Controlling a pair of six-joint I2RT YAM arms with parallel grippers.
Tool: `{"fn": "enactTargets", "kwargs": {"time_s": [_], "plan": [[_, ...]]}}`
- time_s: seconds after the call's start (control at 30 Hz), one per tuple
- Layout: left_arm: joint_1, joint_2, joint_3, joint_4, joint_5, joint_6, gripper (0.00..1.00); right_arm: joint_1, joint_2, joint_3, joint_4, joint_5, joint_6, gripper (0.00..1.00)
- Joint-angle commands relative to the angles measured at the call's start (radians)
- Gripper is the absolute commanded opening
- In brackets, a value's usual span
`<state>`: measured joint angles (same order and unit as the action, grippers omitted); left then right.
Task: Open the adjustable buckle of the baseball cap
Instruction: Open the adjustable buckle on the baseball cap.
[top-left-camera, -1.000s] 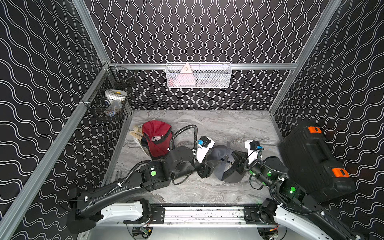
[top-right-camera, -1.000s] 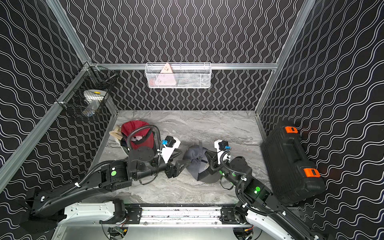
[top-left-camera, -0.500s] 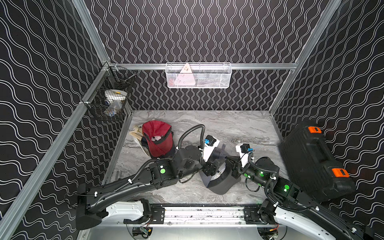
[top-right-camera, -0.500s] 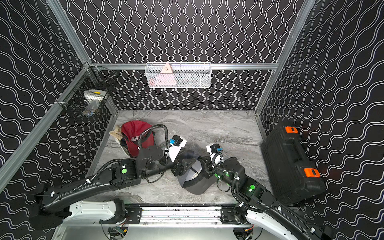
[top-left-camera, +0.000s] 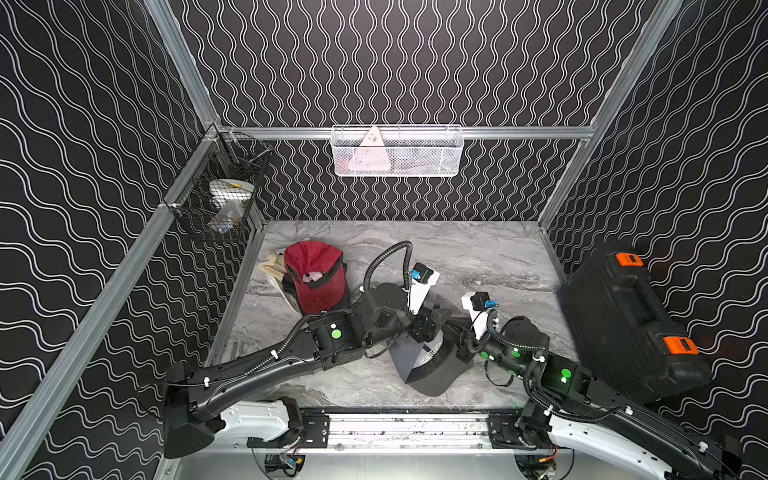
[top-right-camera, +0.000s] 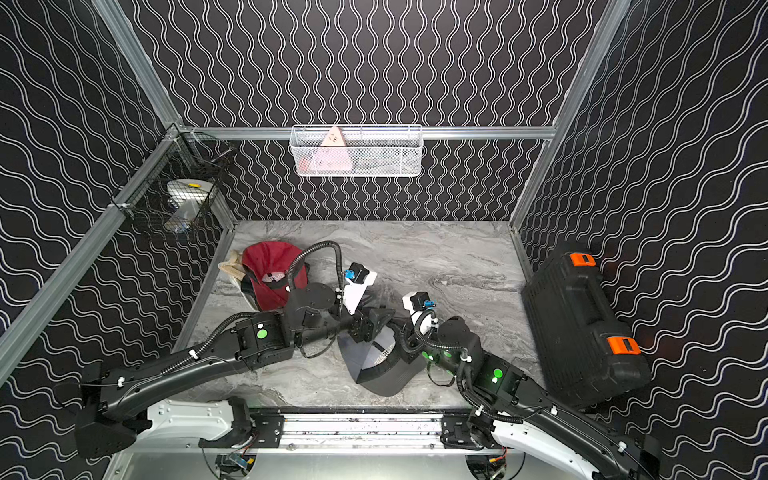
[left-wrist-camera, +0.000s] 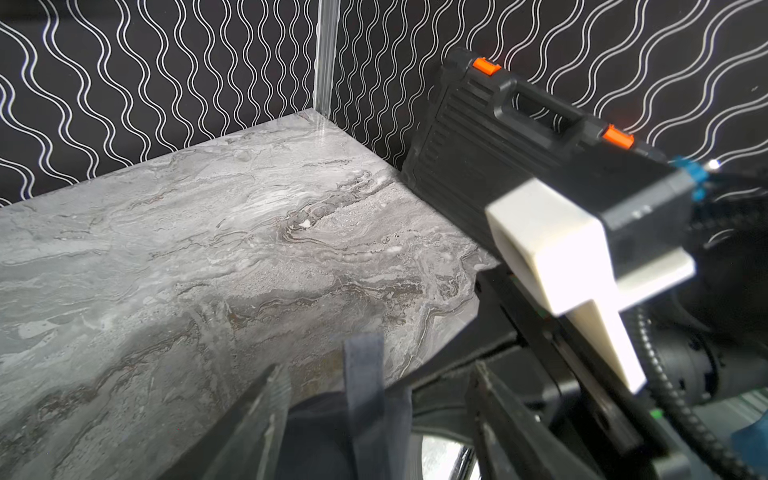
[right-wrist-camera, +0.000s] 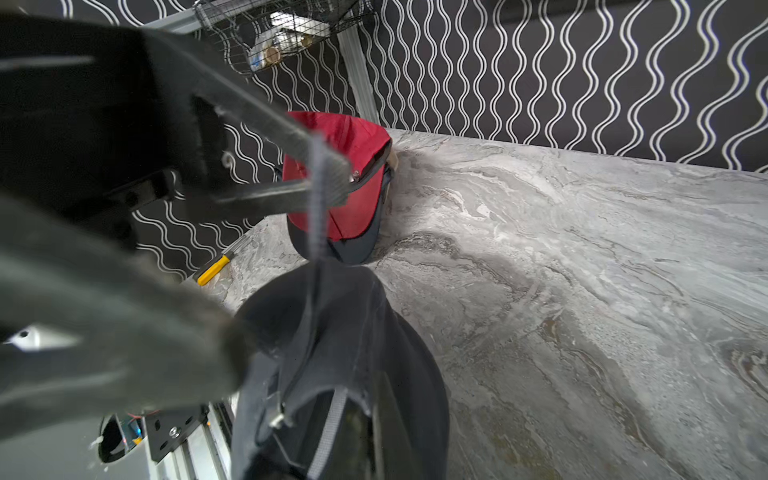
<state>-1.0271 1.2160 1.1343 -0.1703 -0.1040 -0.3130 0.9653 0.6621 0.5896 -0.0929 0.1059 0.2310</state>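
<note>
Left wrist view shows the grey strap (left-wrist-camera: 361, 374) of the baseball cap (top-left-camera: 432, 365) standing between the spread fingers of the left claw (left-wrist-camera: 376, 368), not yet pinched. The cap lies at the near middle of the counter (top-left-camera: 478, 257), between both arms. The right claw (top-left-camera: 459, 347) is closed, apparently on the cap's rear fabric, though blur hides the contact. The step in hand is taking the strap tail. Next, the left claw should close on it and draw it through the buckle while the right anchors.

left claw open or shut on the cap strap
Open. In the left wrist view the left claw has its fingers apart, the grey cap strap standing between them with a gap on each side.
</note>
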Motion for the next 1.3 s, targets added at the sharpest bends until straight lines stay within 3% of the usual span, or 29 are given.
{"fn": "enactTargets", "kwargs": {"time_s": [0.0, 0.27, 0.43, 0.63, 0.8, 1.27], "plan": [[0.008, 0.002, -0.007, 0.055, 0.028, -0.018, 0.7, 0.014, 0.006, 0.012, 0.047, 0.032, 0.004, 0.0], [0.016, -0.001, -0.018, 0.068, 0.041, -0.023, 0.51, 0.033, 0.012, 0.01, 0.054, 0.049, 0.004, 0.0], [0.016, -0.01, -0.027, 0.075, 0.038, -0.026, 0.27, 0.038, 0.011, 0.01, 0.052, 0.058, 0.005, 0.0], [0.016, -0.022, -0.04, 0.08, 0.043, -0.028, 0.07, 0.039, 0.007, 0.018, 0.039, 0.088, 0.029, 0.0], [0.016, -0.034, -0.052, 0.085, 0.056, -0.033, 0.01, 0.04, -0.004, 0.027, 0.022, 0.126, 0.055, 0.0], [0.016, -0.085, -0.126, 0.105, 0.072, -0.07, 0.0, 0.04, -0.036, 0.053, 0.012, 0.214, 0.102, 0.0]]}}
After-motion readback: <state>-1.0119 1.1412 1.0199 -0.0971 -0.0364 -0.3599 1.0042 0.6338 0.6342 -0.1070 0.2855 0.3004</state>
